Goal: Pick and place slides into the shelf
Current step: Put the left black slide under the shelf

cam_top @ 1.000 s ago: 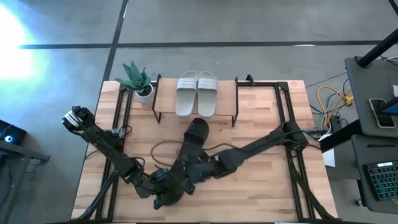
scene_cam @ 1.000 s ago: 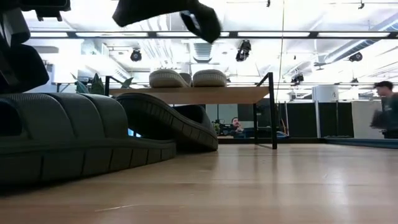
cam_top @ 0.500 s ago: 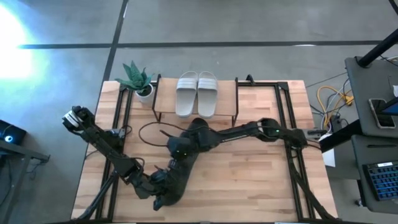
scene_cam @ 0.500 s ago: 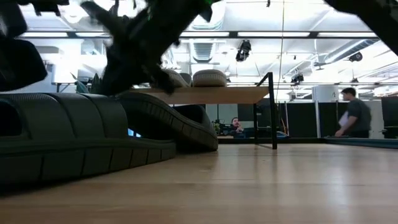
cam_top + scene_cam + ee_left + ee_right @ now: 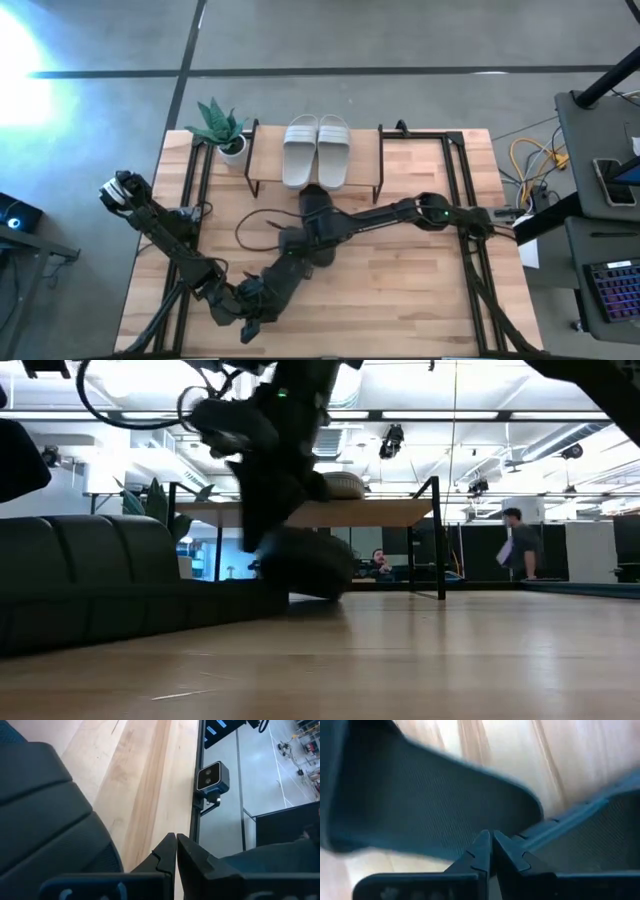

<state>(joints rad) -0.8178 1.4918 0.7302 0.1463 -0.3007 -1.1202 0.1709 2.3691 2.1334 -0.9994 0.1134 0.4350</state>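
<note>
The pale grey-white pair [image 5: 317, 150] already sits atop the low wood-topped shelf [image 5: 364, 160]. Right claw [image 5: 293, 243], clenched empty, presses one black slide [image 5: 318, 212] just before the shelf (pushing it under, I'd judge). Left claw [image 5: 176, 851], clenched empty, waits by the other black slide [image 5: 276, 283], nearer the worktop's front.

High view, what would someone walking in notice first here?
The pale grey-white pair sits side by side on top of the shelf at the table's far edge. In front of it, the right gripper, fingers shut, is down at a black slide; the left gripper waits shut by the other black slide.
</note>
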